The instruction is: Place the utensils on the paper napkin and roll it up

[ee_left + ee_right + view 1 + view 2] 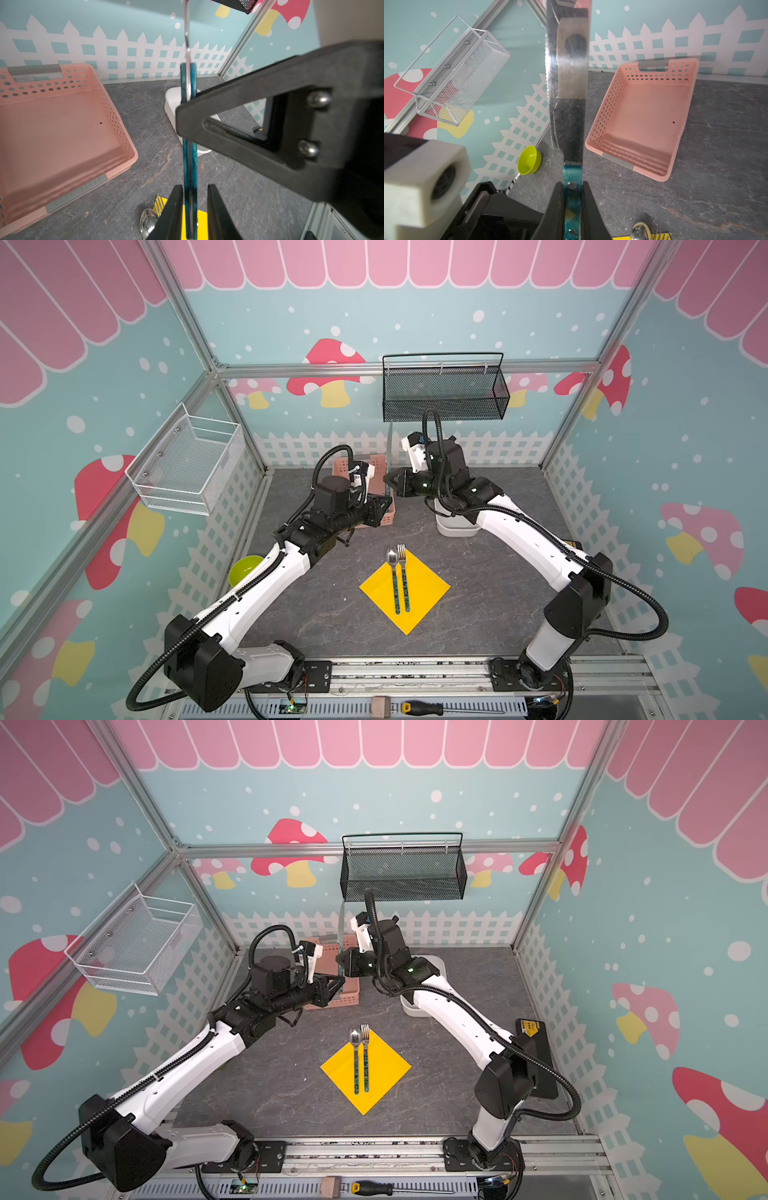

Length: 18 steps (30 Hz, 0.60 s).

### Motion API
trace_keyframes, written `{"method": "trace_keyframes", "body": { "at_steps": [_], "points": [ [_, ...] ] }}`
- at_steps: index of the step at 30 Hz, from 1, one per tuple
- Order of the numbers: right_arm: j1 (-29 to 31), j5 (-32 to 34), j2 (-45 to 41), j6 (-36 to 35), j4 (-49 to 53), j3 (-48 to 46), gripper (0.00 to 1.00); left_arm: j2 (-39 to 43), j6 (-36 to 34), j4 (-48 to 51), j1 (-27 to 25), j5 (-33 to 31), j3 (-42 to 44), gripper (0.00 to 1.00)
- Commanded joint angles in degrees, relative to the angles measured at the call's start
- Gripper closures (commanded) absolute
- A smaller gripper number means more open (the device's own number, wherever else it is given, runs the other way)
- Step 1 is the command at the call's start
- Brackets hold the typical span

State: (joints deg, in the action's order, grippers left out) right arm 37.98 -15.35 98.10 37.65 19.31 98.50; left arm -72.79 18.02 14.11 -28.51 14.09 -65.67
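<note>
Count: one paper napkin (428, 589), flat on the table at front centre, set as a diamond. Two utensils lie on it just beside each other, spoon (392, 578) left, fork (403, 578) right, long axes parallel, heads toward the back wall. One knife (569, 128) stands upright in the air beside the pink basket (643, 108), blade up. The left gripper (195, 186) has its jaws slightly spread around the lower handle, a gap showing. The right gripper (572, 182) pinches the handle higher up.
</note>
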Motion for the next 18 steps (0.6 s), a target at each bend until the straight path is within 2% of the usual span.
{"method": "trace_keyframes", "body": {
  "at_steps": [1,6,11,16,18],
  "points": [
    [0.2,2.1,-0.4,-1.4,2.1,1.2,0.97,2.9,-0.4,-0.1,0.2,-0.6,1.5,0.72],
    [0.3,2.8,-0.4,-2.3,6.0,0.7,0.98,5.5,-0.5,1.9,1.8,0.0,3.8,0.71],
    [0.5,2.6,-1.8,-1.6,8.7,-3.7,0.98,8.6,-1.6,3.0,4.4,2.1,6.9,0.70],
    [1.3,3.4,-3.7,0.6,10.7,-10.3,0.98,9.9,-5.5,8.0,8.6,3.7,7.4,0.70],
    [1.7,3.9,-4.1,1.5,11.5,-13.1,0.98,10.9,-8.5,11.2,8.8,1.3,7.4,0.70]
  ]
}}
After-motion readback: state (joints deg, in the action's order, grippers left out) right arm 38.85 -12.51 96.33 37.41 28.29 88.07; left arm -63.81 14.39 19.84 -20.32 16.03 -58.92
